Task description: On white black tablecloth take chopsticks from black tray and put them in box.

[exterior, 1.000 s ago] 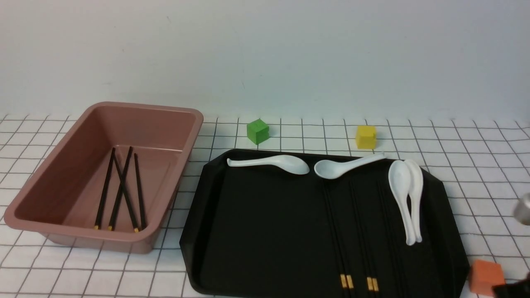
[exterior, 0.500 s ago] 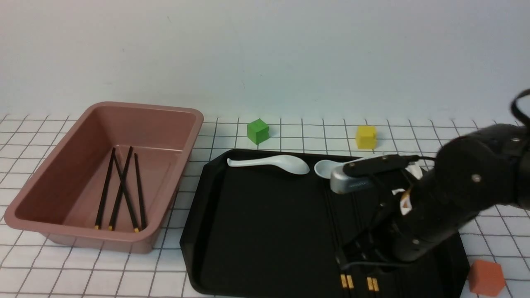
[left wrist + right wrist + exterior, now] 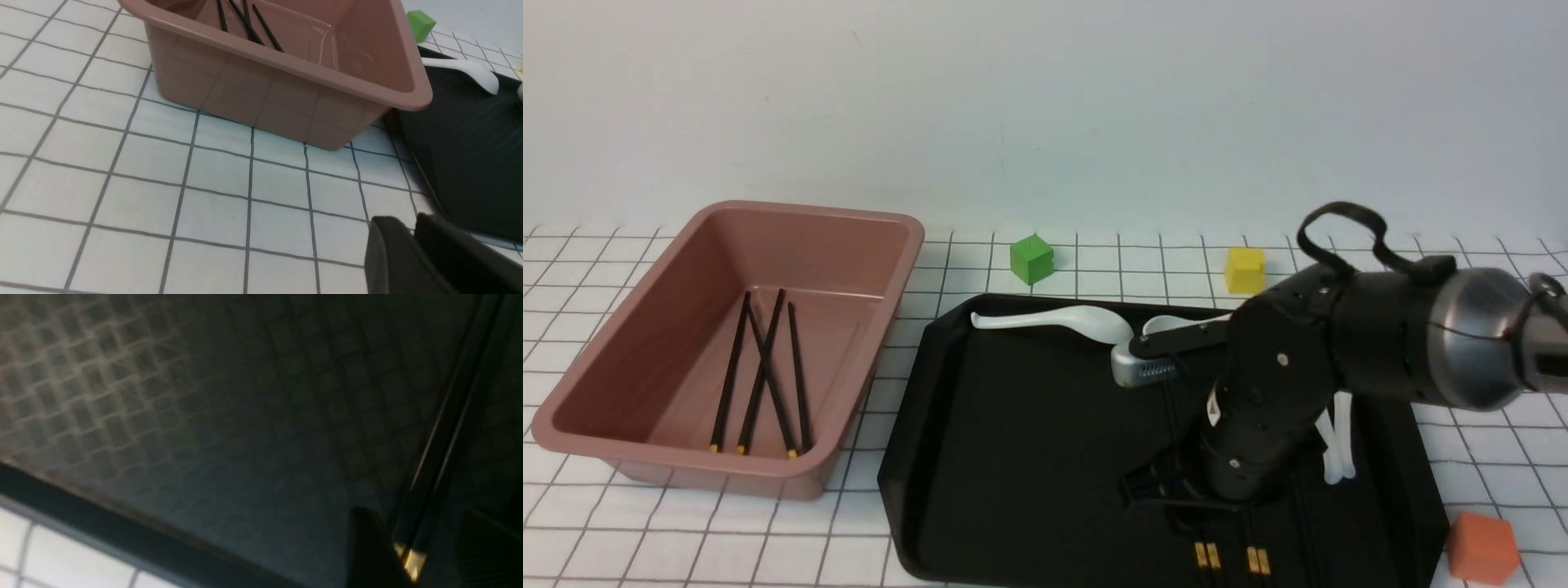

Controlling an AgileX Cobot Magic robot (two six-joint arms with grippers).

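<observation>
The right arm reaches from the right over the black tray, its wrist bent down so the right tool sits low over the near half of the tray. In the right wrist view the tool is spread open. One dark finger stands on one side of a pair of chopsticks and the other finger on the opposite side, so the sticks run through the gap. Whether a finger touches them I cannot tell. In the front view the gold-banded ends of these chopsticks and of a second pair just to their right lie at the tray's near edge, and the arm hides the rest of their length.

The box stands on the tablecloth to the left of the tray. Four more sticks lie on its floor, two of them crossing.

The left tool shows only in its own wrist view. It is clenched, with nothing between its fingers, and hangs above the cloth-covered surface near the box's near right corner and beside the tray's left edge.

A white spoon lies along the tray's far edge, and other spoons are partly hidden behind the arm. A green cube and a yellow cube sit beyond the tray. An orange cube sits off its near right corner.
</observation>
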